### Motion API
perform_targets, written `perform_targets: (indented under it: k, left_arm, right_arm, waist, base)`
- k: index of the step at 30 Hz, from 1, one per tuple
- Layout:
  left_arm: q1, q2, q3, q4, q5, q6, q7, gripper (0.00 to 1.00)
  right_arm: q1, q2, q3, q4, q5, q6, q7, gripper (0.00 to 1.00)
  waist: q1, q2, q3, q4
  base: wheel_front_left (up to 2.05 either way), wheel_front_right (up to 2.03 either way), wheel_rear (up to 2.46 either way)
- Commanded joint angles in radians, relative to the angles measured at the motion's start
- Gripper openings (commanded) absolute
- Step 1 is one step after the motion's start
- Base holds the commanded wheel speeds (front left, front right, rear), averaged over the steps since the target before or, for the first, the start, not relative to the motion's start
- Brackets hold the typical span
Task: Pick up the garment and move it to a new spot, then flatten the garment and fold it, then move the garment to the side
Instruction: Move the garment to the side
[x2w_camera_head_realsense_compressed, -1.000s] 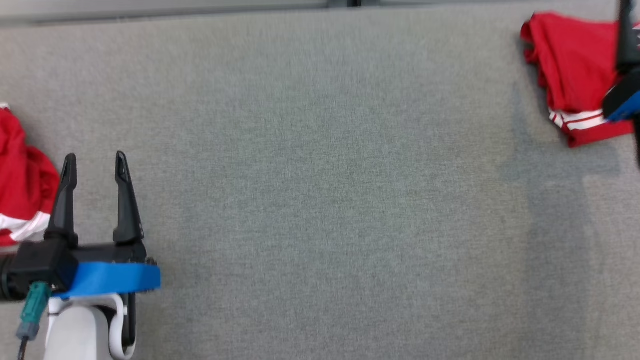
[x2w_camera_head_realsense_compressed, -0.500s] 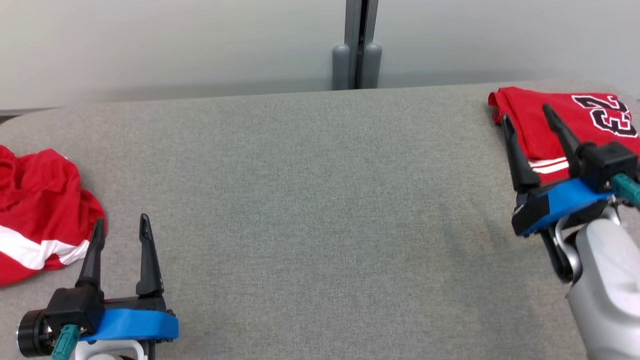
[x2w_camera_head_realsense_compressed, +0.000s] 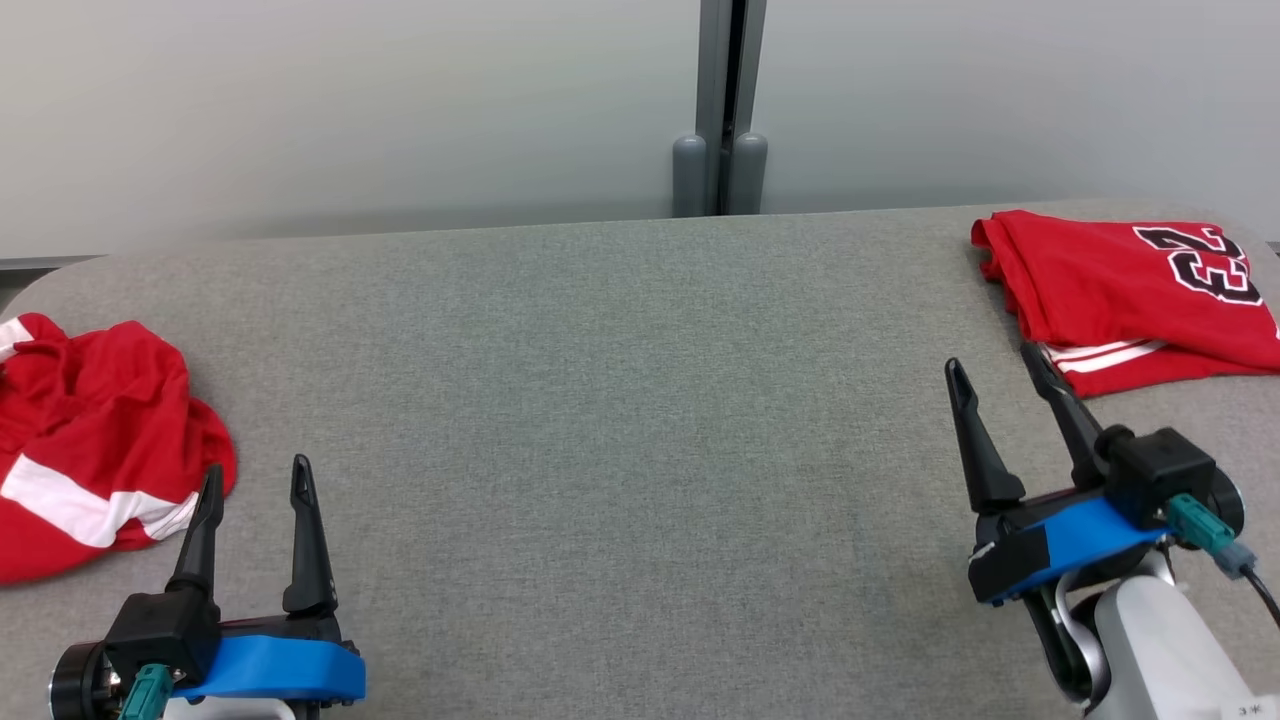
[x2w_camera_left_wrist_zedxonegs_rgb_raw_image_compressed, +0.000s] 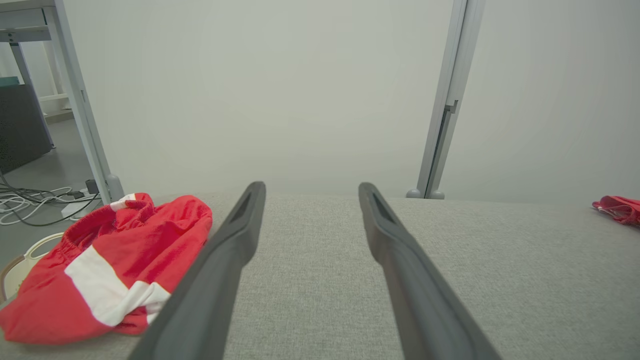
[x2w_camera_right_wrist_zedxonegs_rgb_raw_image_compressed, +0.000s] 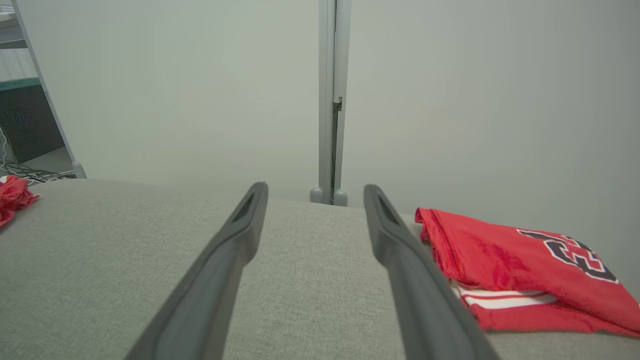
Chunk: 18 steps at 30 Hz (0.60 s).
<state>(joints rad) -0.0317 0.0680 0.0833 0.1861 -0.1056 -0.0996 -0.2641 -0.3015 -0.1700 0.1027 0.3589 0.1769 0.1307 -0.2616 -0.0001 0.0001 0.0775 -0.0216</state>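
A crumpled red garment (x2w_camera_head_realsense_compressed: 90, 440) with a white stripe lies at the left edge of the grey fabric table (x2w_camera_head_realsense_compressed: 620, 420); the left wrist view has it (x2w_camera_left_wrist_zedxonegs_rgb_raw_image_compressed: 115, 260) to the left of my fingers. A folded red garment (x2w_camera_head_realsense_compressed: 1120, 290) with a black number lies flat at the far right, and it (x2w_camera_right_wrist_zedxonegs_rgb_raw_image_compressed: 515, 270) sits just right of my fingers in the right wrist view. My left gripper (x2w_camera_head_realsense_compressed: 256, 466) (x2w_camera_left_wrist_zedxonegs_rgb_raw_image_compressed: 311, 186) is open and empty, a little right of the crumpled garment. My right gripper (x2w_camera_head_realsense_compressed: 992, 358) (x2w_camera_right_wrist_zedxonegs_rgb_raw_image_compressed: 315, 186) is open and empty, just in front and left of the folded one.
A pale wall panel with a grey post (x2w_camera_head_realsense_compressed: 720, 100) stands behind the table's far edge. Beyond the table's left end I see a metal frame leg (x2w_camera_left_wrist_zedxonegs_rgb_raw_image_compressed: 75, 100) and cables (x2w_camera_left_wrist_zedxonegs_rgb_raw_image_compressed: 35, 200) on the floor. Bare grey table stretches between the two garments.
The head camera has tilted up, bringing the wall into view. My right gripper has drawn back from over the folded garment toward the near edge, still open. My left gripper has shifted a short way and risen slightly.
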Motion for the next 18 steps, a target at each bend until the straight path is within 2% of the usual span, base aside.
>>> perform_targets:
  k: [1,11,18]
  left_arm:
    - [0.004,0.002,-0.001,0.001,-0.001,-0.004,0.0,1.0]
    - [0.007,0.006,-0.004,0.001,0.004,-0.007,0.0,1.0]
    - [0.01,0.007,-0.01,0.006,0.008,-0.008,0.0,1.0]
  right_arm:
    - [0.021,0.006,-0.004,-0.009,-0.002,0.0,-0.005,1.0]
    - [0.146,0.082,-0.094,-0.12,-0.044,0.0,0.006,1.0]
    - [0.208,0.113,-0.124,-0.186,-0.058,0.0,0.033,1.0]
  waist:
    - [0.0001,-0.0001,0.0,0.003]
    - [0.0001,-0.0001,-0.004,0.023]
    - [0.0001,-0.0001,-0.009,0.025]
  base:
    - [0.0,0.0,0.0]
    - [0.0,0.0,0.0]
    - [0.0,0.0,0.0]
